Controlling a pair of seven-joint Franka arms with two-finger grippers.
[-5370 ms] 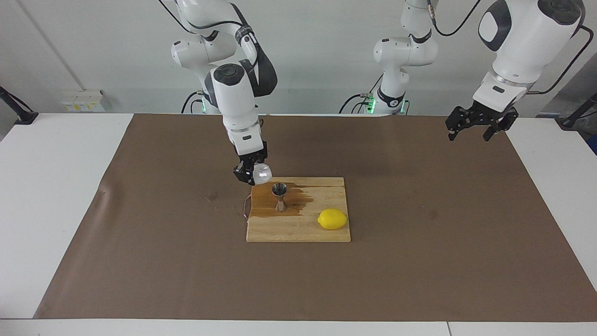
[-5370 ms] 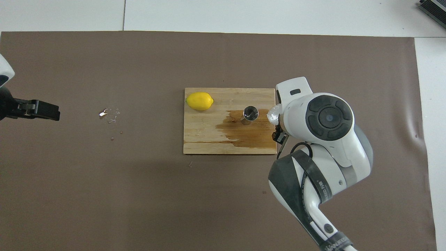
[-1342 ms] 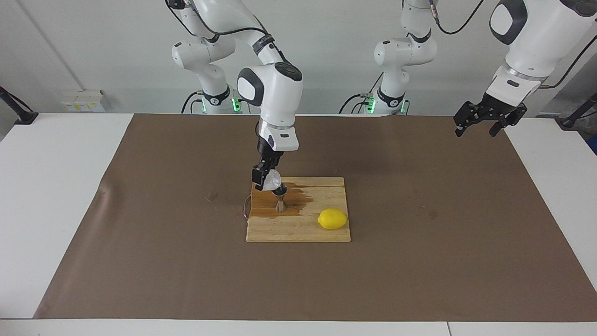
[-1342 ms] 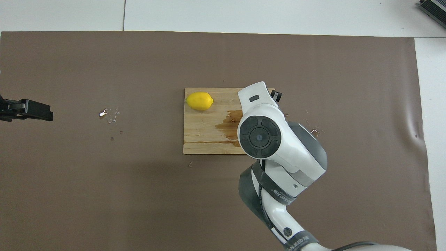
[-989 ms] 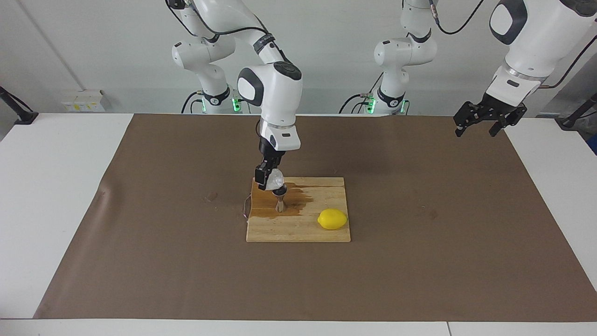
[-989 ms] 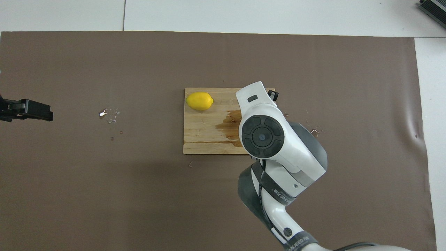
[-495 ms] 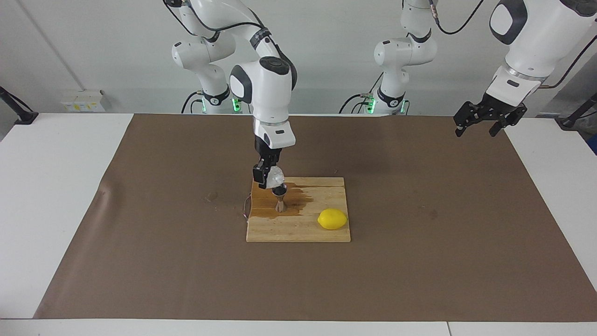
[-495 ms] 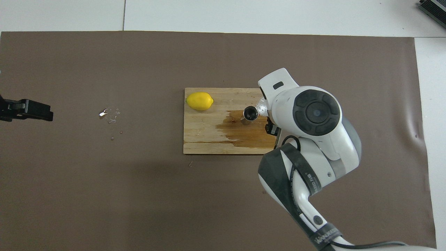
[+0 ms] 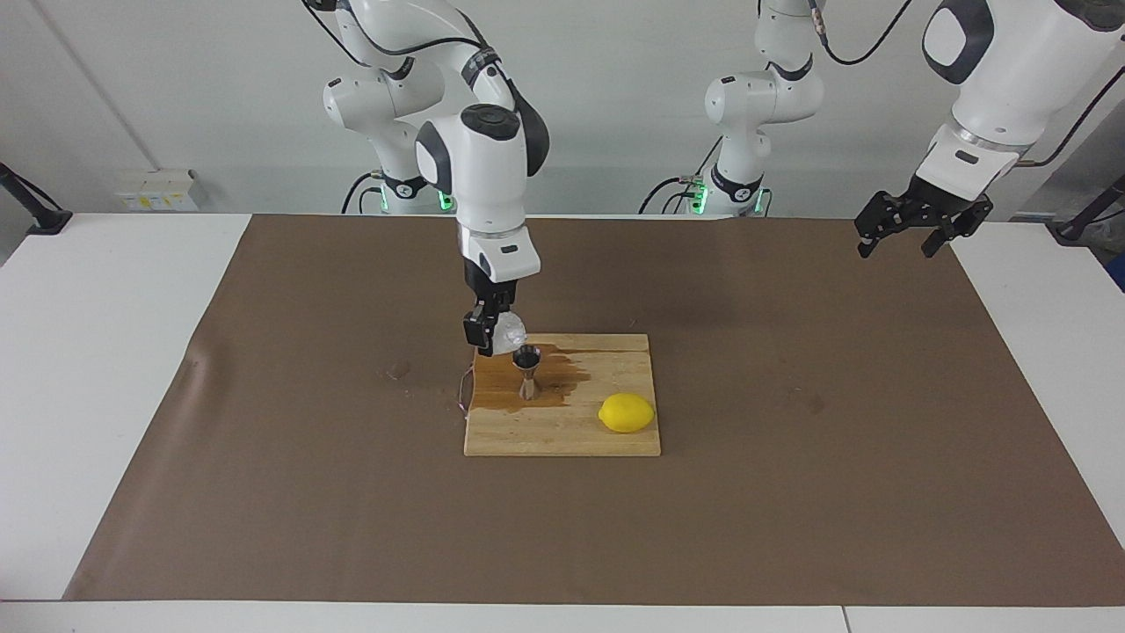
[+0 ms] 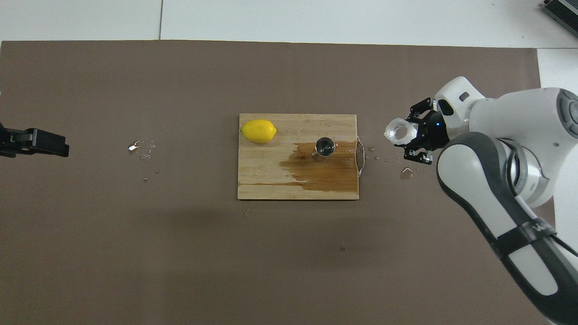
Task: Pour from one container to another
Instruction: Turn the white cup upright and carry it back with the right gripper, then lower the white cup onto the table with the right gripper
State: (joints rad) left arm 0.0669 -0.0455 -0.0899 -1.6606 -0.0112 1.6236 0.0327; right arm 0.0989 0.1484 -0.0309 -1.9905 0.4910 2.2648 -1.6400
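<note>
The steel jigger (image 9: pixel 526 370) stands upright on the wooden board (image 9: pixel 562 435), on a dark wet stain; it also shows in the overhead view (image 10: pixel 324 147). My right gripper (image 9: pixel 494 334) is shut on the translucent plastic cup (image 9: pixel 509 333), held over the mat past the board's handle, toward the right arm's end. In the overhead view this gripper (image 10: pixel 416 136) and the cup (image 10: pixel 400 132) show over the mat just off the board's handle end, the cup's mouth a clear ring. My left gripper (image 9: pixel 912 232) waits open and raised over the left arm's end of the mat.
A yellow lemon (image 9: pixel 627 412) lies on the board (image 10: pixel 271 180) toward the left arm's end, farther from the robots than the jigger. A metal handle (image 10: pixel 360 155) is at the board's other end. Droplets (image 10: pixel 406 172) and small bits (image 10: pixel 142 146) lie on the brown mat.
My right gripper has drawn the cup back from over the jigger's mouth toward the right arm's end and turned it more upright. The left arm has not moved.
</note>
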